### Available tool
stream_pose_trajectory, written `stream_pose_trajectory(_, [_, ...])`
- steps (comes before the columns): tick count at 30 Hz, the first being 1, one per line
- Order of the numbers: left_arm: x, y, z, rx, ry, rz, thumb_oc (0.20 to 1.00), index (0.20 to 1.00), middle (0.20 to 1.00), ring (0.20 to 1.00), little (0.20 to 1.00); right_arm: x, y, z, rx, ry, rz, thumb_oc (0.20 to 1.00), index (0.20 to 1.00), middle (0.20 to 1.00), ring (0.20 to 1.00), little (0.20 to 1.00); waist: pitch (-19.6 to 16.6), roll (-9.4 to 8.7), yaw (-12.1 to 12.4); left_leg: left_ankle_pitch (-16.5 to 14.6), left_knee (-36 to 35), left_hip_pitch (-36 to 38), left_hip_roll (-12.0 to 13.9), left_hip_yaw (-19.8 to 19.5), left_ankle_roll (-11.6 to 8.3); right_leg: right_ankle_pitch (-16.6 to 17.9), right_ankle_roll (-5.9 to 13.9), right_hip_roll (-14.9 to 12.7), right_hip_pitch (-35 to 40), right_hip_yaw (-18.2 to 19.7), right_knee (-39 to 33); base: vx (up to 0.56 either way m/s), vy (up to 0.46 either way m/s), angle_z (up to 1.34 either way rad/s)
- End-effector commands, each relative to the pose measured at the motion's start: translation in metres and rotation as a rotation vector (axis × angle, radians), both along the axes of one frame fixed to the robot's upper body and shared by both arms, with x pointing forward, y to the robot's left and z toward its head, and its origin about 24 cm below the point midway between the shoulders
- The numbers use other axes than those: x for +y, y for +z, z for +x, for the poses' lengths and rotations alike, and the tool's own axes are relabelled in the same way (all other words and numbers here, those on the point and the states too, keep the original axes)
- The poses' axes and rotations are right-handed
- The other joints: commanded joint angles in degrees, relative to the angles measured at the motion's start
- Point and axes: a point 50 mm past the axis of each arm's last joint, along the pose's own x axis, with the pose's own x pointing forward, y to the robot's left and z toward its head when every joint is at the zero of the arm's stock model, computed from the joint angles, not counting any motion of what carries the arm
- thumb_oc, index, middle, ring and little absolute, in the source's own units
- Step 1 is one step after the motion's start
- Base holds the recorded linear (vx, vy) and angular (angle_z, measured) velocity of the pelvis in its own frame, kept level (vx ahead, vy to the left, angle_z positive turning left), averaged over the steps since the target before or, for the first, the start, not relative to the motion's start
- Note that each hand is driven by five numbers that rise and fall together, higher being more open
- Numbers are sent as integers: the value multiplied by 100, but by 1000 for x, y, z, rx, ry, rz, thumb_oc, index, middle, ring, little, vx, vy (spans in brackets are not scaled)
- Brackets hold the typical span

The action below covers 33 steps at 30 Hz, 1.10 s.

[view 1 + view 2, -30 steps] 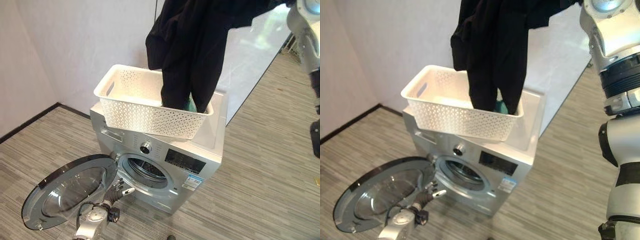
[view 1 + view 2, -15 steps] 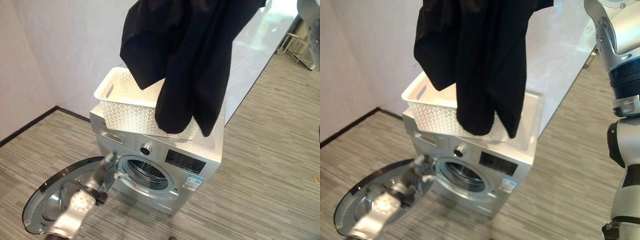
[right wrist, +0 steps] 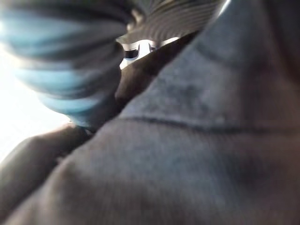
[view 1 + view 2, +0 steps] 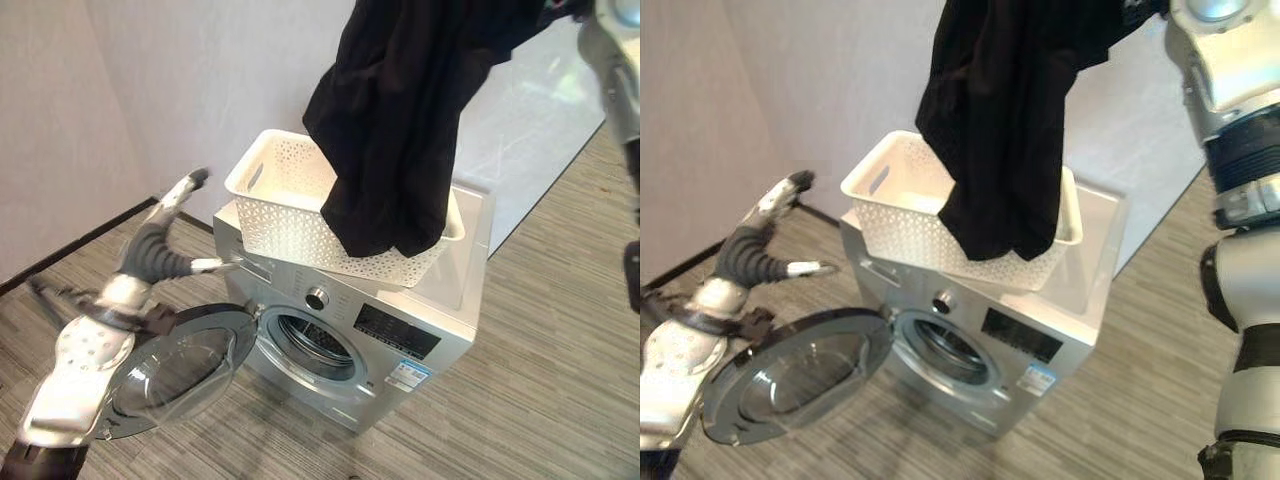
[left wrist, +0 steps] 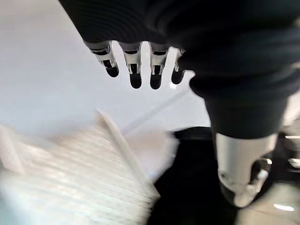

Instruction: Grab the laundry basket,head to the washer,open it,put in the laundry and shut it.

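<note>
- Left hand (image 4: 165,245): raised in the air to the left of the washer, above the open door; fingers straight and spread, thumb apart, nothing held. In the left wrist view the fingers (image 5: 135,72) extend in a row with no object between them.
- Right hand: position is at the upper right of the head views, where the right arm rises out of the frame. In the right wrist view dark fabric lies across the hand, with the ribbed cover showing beside it; the fingers are closed on the fabric.
- Black garment (image 4: 405,110): hangs down from the upper right of the head views, by the right arm. Lower edge hangs in front of the right half of the basket and hides part of its front wall. Whether the fabric touches the basket cannot be determined.
- Laundry basket (image 4: 290,215): white, perforated walls, slot handle in the left end wall. Stands upright on top of the washer, toward its left side.
- Washer (image 4: 400,335): silver front loader, standing on the striped grey floor (image 4: 540,380) close to a white wall (image 4: 200,90). Control knob and dark display panel are on the front below the basket.
- Washer door (image 4: 175,370): round, glass-centred, swung fully open to the left. Drum opening (image 4: 315,345) is exposed.
</note>
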Motion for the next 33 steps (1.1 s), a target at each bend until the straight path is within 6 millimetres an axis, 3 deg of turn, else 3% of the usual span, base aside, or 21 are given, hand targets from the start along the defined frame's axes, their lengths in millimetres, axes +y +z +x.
stream_pose_trajectory(1, [-14, 22, 14, -78, -51, -39, 1000, 1000, 1000, 1000, 1000, 22, 49, -25, -143, 47, 3, 200, 200, 200, 200, 200, -352, -129, -125, -525, 509, -194, -172, 26, 384, -305, 431, -581, -107, -106, 312, 0, 0, 0])
stream_pose_trajectory(4, [-28, 28, 40, -94, -33, -94, 1000, 1000, 1000, 1000, 1000, 41, 48, -26, -147, 106, -1, 200, 200, 200, 200, 200, -390, -115, -218, -518, 479, -173, -154, 46, 372, -336, 420, -565, -103, -92, 317, -4, -2, -2])
stream_pose_trajectory(5, [-42, 26, 61, -54, -39, -153, 1000, 1000, 1000, 1000, 1000, 57, 44, -25, -139, 152, -2, 200, 200, 200, 200, 200, -427, -97, -302, -509, 437, -137, -140, 79, 361, -353, 414, -549, -102, -67, 322, 0, 0, 0])
stream_pose_trajectory(10, [-63, 31, 86, -3, -57, -200, 1000, 1000, 1000, 1000, 1000, 78, 39, -23, -116, 222, 6, 200, 200, 200, 200, 200, -447, -56, -378, -488, 382, -71, -91, 91, 342, -445, 389, -521, -109, -45, 430, -1, -4, -4])
stream_pose_trajectory(18, [-84, 33, 99, 72, -131, -223, 1000, 1000, 1000, 1000, 1000, 86, 32, -18, -82, 241, 17, 200, 200, 200, 200, 200, -465, -1, -421, -439, 298, -16, -49, 92, 321, -471, 393, -499, -91, -65, 428, 2, -2, -3])
stream_pose_trajectory(27, [-121, 57, 114, 123, -247, -340, 1000, 1000, 1000, 1000, 1000, 94, 22, -14, -47, 254, 1, 200, 200, 200, 200, 200, -462, 84, -476, -370, 253, -26, -54, 76, 299, -481, 396, -504, -67, -87, 438, 0, 0, 0])
stream_pose_trajectory(33, [-150, 87, 116, 118, -343, -407, 1000, 1000, 1000, 1000, 1000, 89, 17, -9, -36, 218, 9, 200, 200, 200, 200, 200, -453, 124, -497, -340, 234, -26, -74, 63, 288, -475, 427, -519, -41, -95, 433, 0, 3, 2])
